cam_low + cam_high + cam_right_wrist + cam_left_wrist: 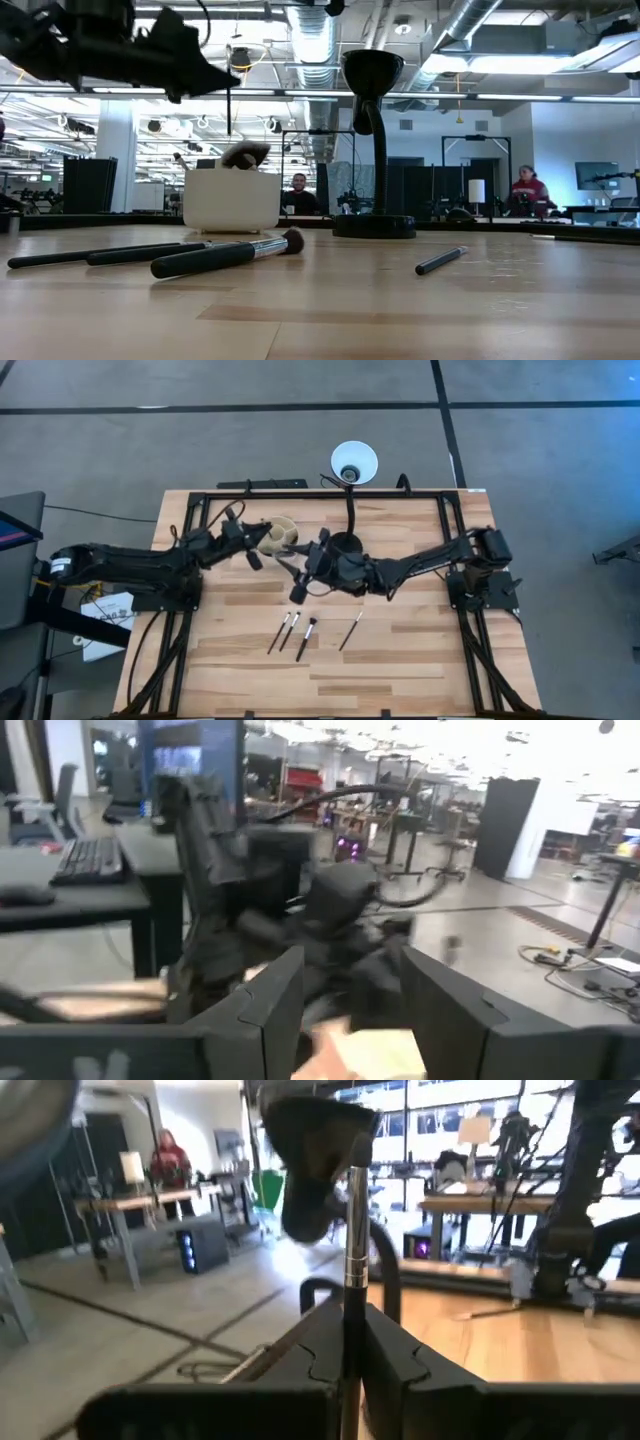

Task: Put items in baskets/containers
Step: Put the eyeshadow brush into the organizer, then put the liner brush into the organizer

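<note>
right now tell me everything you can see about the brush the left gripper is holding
The makeup brush has a thin black handle, a shiny silver ferrule and a small, narrow, dark bristle head. The left gripper is shut on it, the handle pinched between both dark fingers, bristles pointing away from the wrist. In the high view the gripper sits beside the cream-coloured cup at the table's far side. In the low view the brush hangs upright in the air above that cup, touching nothing else.
</note>
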`<move>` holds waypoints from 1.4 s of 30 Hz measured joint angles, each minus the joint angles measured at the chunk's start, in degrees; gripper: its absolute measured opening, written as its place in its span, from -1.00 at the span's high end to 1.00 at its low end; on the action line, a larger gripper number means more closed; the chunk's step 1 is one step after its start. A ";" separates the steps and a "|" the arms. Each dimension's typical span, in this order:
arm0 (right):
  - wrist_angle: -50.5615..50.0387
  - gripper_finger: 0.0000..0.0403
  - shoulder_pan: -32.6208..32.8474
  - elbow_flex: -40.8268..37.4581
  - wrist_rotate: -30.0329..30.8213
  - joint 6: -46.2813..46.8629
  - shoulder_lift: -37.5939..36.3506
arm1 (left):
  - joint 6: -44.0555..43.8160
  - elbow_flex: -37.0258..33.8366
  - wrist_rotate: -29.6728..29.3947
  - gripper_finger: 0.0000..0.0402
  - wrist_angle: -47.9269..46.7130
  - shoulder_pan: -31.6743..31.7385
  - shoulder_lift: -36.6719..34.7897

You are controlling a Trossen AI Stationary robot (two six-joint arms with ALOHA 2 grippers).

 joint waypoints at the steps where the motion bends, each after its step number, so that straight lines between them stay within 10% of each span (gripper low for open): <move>1: -0.58 0.21 0.33 -0.02 -0.02 0.00 0.17 | -0.55 0.01 1.63 0.93 0.17 1.46 1.20; 17: -5.92 0.28 4.30 -0.04 0.02 5.71 0.80 | -2.75 -0.01 5.03 0.76 8.24 8.67 23.87; 30: -23.74 -0.03 12.19 -0.04 12.07 13.47 -1.85 | -2.81 -0.05 5.05 0.36 8.05 6.83 18.12; 42: -93.88 -0.05 19.15 -1.13 26.06 70.28 -20.33 | -3.20 -0.05 7.57 0.22 8.19 -3.35 3.71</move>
